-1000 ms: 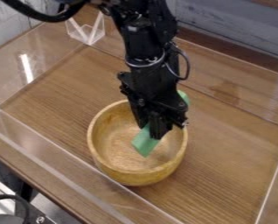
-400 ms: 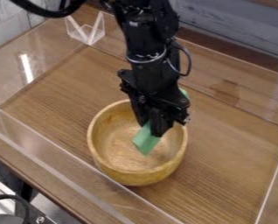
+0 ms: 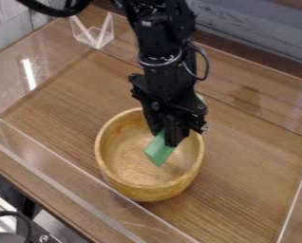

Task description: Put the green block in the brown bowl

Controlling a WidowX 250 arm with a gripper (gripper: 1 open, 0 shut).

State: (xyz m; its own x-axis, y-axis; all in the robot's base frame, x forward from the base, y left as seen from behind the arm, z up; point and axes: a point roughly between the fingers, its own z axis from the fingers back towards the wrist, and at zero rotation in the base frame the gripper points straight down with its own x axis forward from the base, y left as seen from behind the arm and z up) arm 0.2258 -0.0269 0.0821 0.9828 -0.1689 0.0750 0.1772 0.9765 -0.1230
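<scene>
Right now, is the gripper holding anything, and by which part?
Yes, the gripper holds the green block by its middle, with the lower end hanging free over the bowl.

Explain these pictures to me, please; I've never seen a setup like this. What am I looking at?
The black machine reaching in from the top is a single robot arm, ending in a gripper, a pair of mechanical fingers. All the pictures come from one camera that looks down at the scene from above.

On the wooden table sits a round light-brown bowl. The gripper is closed on a green block, which slants down over the bowl's inside; whether it touches the bowl is hard to tell. The block's upper end shows partly behind the arm.
</scene>
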